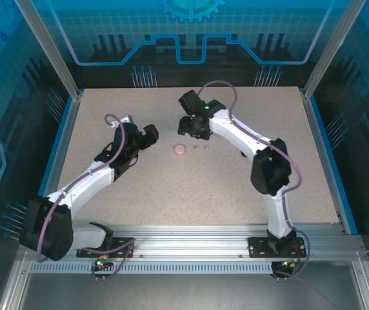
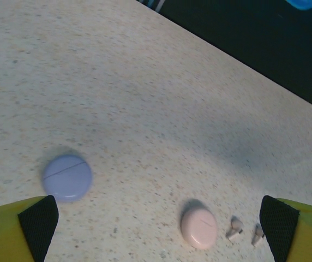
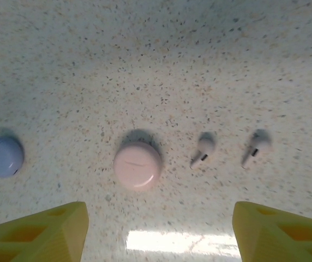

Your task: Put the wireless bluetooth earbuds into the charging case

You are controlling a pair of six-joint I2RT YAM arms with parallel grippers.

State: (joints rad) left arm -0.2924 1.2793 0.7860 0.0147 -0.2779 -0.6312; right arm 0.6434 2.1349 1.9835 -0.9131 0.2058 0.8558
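Two pale pink earbuds [image 3: 202, 148] [image 3: 256, 146] lie side by side on the speckled table, just right of a closed round pink charging case [image 3: 137, 165]. My right gripper [image 3: 159, 240] hovers open above them, with nothing between its yellow fingers [image 3: 41, 234]. From overhead, the pink case [image 1: 179, 150] and the earbuds [image 1: 196, 148] sit just in front of the right gripper [image 1: 192, 132]. My left gripper [image 2: 159, 240] is wide open and off the table to the left of the pink case [image 2: 199, 227] and the earbuds [image 2: 234, 228]. A closed lilac case [image 2: 67, 177] lies further left.
The lilac case [image 3: 2, 155] sits well left of the pink one. The left gripper [image 1: 149, 134] hangs over the table's left middle. A metal frame and blue panels [image 1: 320, 129] bound the tabletop.
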